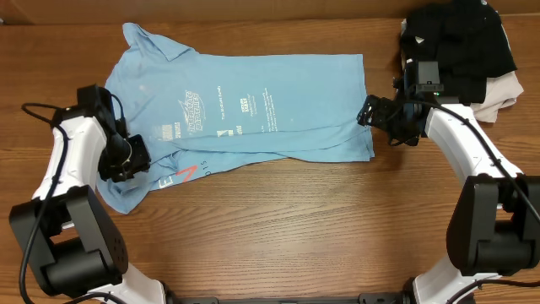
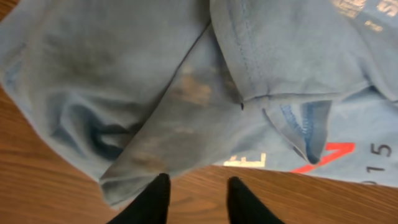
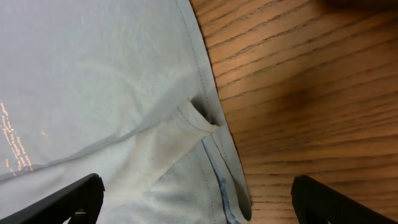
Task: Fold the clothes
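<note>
The light blue T-shirt (image 1: 253,101) lies spread across the table's far half, right side out, with its lower long edge folded up so red-and-white lettering shows near the left. My left gripper (image 1: 126,160) is nearly closed and empty at the shirt's left sleeve (image 2: 124,124), fingertips (image 2: 198,186) over bare wood just below the cloth. My right gripper (image 1: 375,118) is open wide at the shirt's right hem (image 3: 205,124), fingers (image 3: 199,193) straddling the hem edge, holding nothing.
A pile of black garments (image 1: 456,42) on a beige folded cloth (image 1: 498,93) sits at the far right corner, just behind my right arm. Bare wooden table (image 1: 278,228) lies in front of the shirt.
</note>
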You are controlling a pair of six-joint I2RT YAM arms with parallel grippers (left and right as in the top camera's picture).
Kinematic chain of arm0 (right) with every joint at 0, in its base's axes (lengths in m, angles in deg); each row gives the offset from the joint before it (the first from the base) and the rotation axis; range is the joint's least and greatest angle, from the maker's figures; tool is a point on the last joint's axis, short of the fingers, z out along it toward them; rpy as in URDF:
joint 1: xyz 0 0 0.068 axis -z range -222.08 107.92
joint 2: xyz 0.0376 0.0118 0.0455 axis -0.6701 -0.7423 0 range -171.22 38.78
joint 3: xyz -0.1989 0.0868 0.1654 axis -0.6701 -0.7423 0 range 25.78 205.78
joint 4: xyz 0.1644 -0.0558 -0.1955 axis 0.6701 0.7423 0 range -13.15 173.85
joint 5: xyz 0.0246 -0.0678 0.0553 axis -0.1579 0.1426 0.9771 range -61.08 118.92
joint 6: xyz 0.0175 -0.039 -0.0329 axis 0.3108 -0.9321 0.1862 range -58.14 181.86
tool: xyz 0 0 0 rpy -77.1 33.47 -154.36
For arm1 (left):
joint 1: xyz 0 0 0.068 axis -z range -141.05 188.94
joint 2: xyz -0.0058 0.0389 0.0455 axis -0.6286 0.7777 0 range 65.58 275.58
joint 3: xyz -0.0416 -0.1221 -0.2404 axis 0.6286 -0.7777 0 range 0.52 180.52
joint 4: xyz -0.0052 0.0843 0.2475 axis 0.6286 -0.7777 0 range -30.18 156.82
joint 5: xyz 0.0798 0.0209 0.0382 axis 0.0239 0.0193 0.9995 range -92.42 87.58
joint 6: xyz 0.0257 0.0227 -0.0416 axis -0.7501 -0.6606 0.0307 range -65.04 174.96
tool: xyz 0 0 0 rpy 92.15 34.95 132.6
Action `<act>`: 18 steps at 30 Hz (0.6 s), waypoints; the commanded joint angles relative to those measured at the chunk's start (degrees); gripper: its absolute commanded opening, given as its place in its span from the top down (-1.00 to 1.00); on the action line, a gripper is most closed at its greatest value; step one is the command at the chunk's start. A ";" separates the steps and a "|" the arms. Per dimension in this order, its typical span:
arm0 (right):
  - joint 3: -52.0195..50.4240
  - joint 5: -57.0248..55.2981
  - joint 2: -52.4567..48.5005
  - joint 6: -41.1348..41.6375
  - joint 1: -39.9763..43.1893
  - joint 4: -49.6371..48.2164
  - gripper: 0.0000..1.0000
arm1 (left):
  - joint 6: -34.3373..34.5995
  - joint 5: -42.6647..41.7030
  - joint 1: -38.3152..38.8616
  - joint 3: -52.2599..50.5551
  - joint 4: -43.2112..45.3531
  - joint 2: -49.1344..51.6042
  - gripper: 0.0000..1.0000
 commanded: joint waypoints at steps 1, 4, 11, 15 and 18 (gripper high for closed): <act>1.79 0.07 0.55 -0.59 -0.44 -0.11 -1.00 | 2.23 -0.61 0.15 -2.62 1.38 -0.22 0.50; 1.79 0.07 0.55 -0.61 -0.44 0.00 -1.00 | 4.68 -0.63 0.15 -4.52 2.95 -0.20 0.56; 1.79 0.07 0.55 -0.61 -0.44 0.33 -1.00 | 5.73 -1.07 0.15 -8.98 8.83 -0.20 0.14; 1.79 0.07 0.55 -0.61 -0.44 0.39 -1.00 | 6.05 -1.07 0.17 -11.43 14.16 -0.20 0.02; 1.79 0.07 0.55 -0.61 -0.44 0.72 -1.00 | 6.93 -1.07 0.17 -12.35 15.47 -0.20 0.03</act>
